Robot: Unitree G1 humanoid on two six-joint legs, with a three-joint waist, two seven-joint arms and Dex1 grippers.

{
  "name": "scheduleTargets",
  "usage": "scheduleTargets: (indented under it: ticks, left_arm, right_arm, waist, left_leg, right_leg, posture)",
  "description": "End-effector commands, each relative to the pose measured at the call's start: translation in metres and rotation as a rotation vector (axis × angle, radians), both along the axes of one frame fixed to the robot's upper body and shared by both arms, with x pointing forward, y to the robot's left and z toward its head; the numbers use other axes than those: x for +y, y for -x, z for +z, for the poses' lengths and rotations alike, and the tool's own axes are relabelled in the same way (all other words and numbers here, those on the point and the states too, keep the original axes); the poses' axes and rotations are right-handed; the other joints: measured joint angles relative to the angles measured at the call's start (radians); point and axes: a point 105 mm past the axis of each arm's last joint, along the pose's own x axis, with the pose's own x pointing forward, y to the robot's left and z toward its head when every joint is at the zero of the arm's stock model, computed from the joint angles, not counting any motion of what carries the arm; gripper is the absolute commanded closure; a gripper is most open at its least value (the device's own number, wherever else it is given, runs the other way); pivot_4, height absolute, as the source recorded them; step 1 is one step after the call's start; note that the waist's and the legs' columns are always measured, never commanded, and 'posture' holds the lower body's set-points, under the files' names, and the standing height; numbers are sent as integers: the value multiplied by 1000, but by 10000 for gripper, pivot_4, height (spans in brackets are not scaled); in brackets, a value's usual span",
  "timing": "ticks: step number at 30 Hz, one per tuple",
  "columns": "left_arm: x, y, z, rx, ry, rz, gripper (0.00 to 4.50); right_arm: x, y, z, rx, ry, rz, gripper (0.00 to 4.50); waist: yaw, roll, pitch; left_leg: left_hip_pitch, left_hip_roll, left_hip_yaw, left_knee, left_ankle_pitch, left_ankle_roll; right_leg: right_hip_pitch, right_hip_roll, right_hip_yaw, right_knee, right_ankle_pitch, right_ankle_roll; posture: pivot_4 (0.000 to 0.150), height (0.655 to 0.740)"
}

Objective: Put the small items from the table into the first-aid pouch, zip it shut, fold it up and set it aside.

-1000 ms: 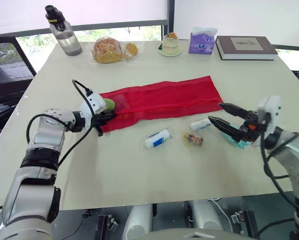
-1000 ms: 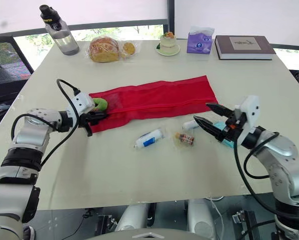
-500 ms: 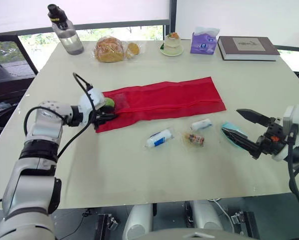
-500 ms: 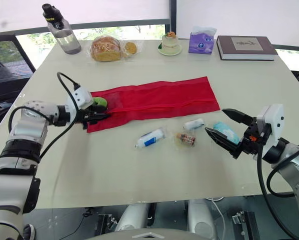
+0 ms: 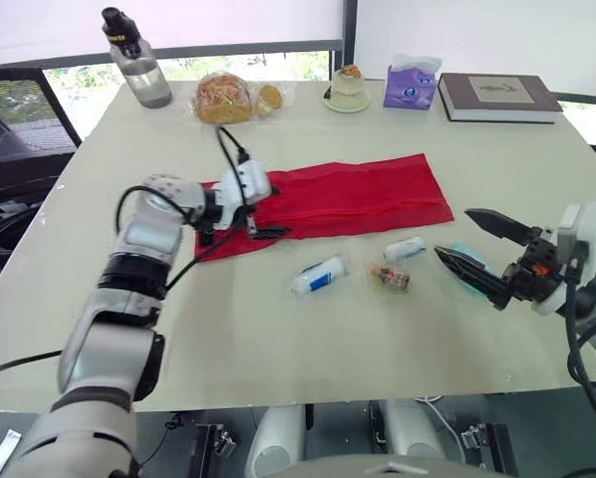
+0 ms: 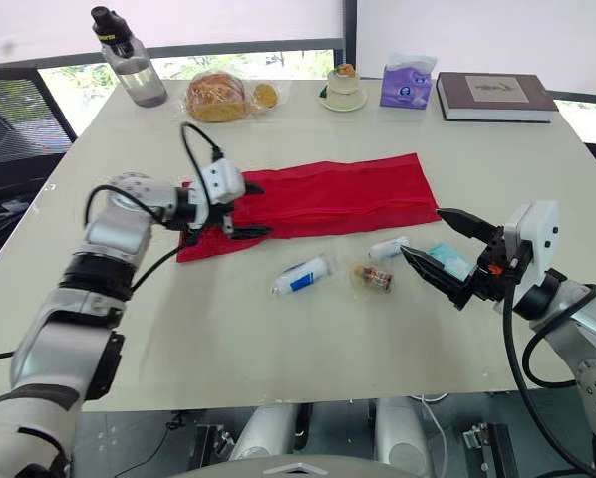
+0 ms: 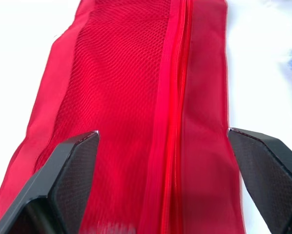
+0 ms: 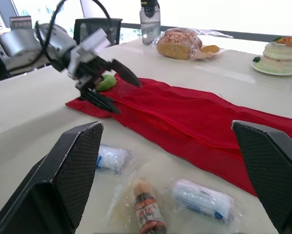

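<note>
First-aid pouch (image 5: 328,199): lies flat and unrolled across the middle of the tabletop (image 5: 278,339), zip line running lengthways. Whether the zip is open cannot be told.

Near zone: a broad bare strip runs along the near edge, free for arm travel. The right pincer (image 5: 452,232) hangs wide open and empty, close to the right edge, with its lower finger just beside the teal packet (image 5: 464,267). A low approach here is likely to shove the packet instead of gripping it.

Middle zone: the white-and-blue tube (image 5: 318,276), small bottle packet (image 5: 389,278) and white roll (image 5: 405,248) lie between the near strip and the pouch. Their wrapping looks slick, so a glancing closure could skid them toward the edge.

Pouch zone: the left pincer (image 5: 266,212) is spread wide, empty, over the pouch's left end, beside a green item (image 8: 106,82) (inside or on top: unclear). Closing here may snag the mesh and bunch the pouch.

Far zone: water bottle (image 5: 139,62), bread (image 5: 225,98), dessert plate (image 5: 347,88), tissue pack (image 5: 410,85) and book (image 5: 500,95) stand well apart from the pouch.
</note>
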Motion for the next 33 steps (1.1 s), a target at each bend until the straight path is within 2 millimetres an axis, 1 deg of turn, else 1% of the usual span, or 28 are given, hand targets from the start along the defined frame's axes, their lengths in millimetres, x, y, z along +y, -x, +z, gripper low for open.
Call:
scheduleTargets:
  ticks: [1, 3, 7, 8, 9, 12, 17, 22, 27, 33]
  left_arm:
    - [-5, -15, 2, -79, -52, 48, 371]
    - [-7, -20, -2, -95, -71, 68, 371]
    - [-12, -28, -5, -108, -42, 103, 371]
    - [-13, -29, -6, -113, -43, 104, 5624]
    - [-13, -30, -7, -118, -44, 106, 8131]
    - [-16, -32, -6, -136, -31, 108, 22302]
    - [-22, -32, -1, -158, -4, 78, 44621]
    - [-20, -32, -3, -156, 1, 87, 44621]
    - [-19, -33, 0, -164, 12, 96, 44621]
    - [-21, -29, 6, -99, 124, 82, 44621]
  right_arm:
    - [8, 8, 11, -60, 0, 15, 0]
    - [7, 8, 11, -63, 0, 4, 0]
    - [7, 9, 10, -63, 8, -10, 0]
    - [7, 9, 10, -63, 8, -13, 0]
    - [7, 9, 10, -64, 8, -15, 0]
    - [6, 10, 10, -66, 10, -23, 0]
    - [5, 10, 10, -71, 18, -28, 0]
    - [2, 10, 10, -72, 37, -21, 0]
    - [-1, 8, 10, -75, 54, -18, 0]
    - [-7, 10, 10, -82, 95, -4, 0]
  waist:
    - [-1, 0, 0]
    - [-8, 0, 0]
    - [-4, 0, 0]
    - [-4, 0, 0]
    - [-4, 0, 0]
    - [-3, 0, 0]
    - [-3, 0, 0]
    - [-3, 0, 0]
    - [-4, 0, 0]
    - [-4, 0, 0]
  left_leg:
    - [0, 0, 0, 1, 0, 0]
    - [0, 0, 1, 1, 0, 0]
    - [0, 0, 0, 0, 0, 0]
    - [0, 0, 0, 0, 0, 0]
    - [0, 0, 0, 0, 0, 0]
    - [0, 0, 0, 1, 0, 0]
    - [0, 0, 0, 1, 0, 0]
    - [0, 0, 0, 1, 0, 0]
    - [0, 0, 0, 1, 0, 0]
    - [0, 0, 0, 1, 0, 0]
  right_leg:
    - [0, 1, 0, 0, 0, 0]
    - [0, 1, 1, 0, 0, 0]
    - [0, 1, 0, 0, 0, 0]
    - [0, 1, 0, 0, 0, 0]
    - [0, 1, 0, 0, 0, 0]
    - [1, 1, 0, 0, 0, 0]
    - [1, 1, 0, 0, 0, 0]
    - [1, 1, 0, 0, 0, 0]
    - [1, 1, 0, 0, 0, 0]
    - [1, 1, 0, 0, 0, 0]
  posture:
    - [1500, 7400]
    - [1500, 7400]
    - [1500, 7400]
    - [1500, 7400]
    - [1500, 7400]
    - [1500, 7400]
    - [1500, 7400]
    - [1500, 7400]
    - [1500, 7400]
    - [1500, 7400]
